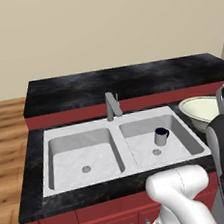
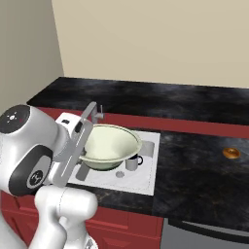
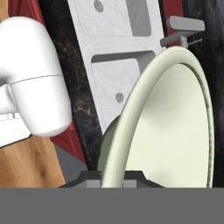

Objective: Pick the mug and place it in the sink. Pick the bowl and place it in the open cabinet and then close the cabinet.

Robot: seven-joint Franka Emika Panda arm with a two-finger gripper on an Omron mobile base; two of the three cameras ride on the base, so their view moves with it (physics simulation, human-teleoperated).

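Gripping the bowl [image 3: 175, 122] by its rim, our gripper [image 3: 113, 178] has its two dark fingertips [image 3: 89, 179] closed on either side of the near edge, low in the hand view. We hold the bowl off the counter: from the right base camera it hangs, open side up, in front of the sink [image 2: 148, 168], just beside our forearm. From the left base camera we see the bowl [image 1: 201, 111] at the right edge, over the dark counter [image 1: 106, 85] to the right of the sink [image 1: 86, 131]. Its inside is cream-white and bare.

We see the mug [image 1: 161, 136] standing upright in the right basin, next to the round drain [image 1: 157, 152], its dark blue inside facing up and its handle toward the back right. In the right base view the mug [image 2: 132, 162] sits just under the bowl's rim. The left basin holds its own drain [image 1: 86, 169].

Behind the divider between the basins rises the grey faucet [image 1: 113, 105]. Red drawer fronts [image 1: 95, 215] run below the counter edge, and wooden floor [image 1: 5, 143] lies to the left. We also spot a small orange-brown object [image 2: 231, 153] on the counter, well apart to the right of the sink.
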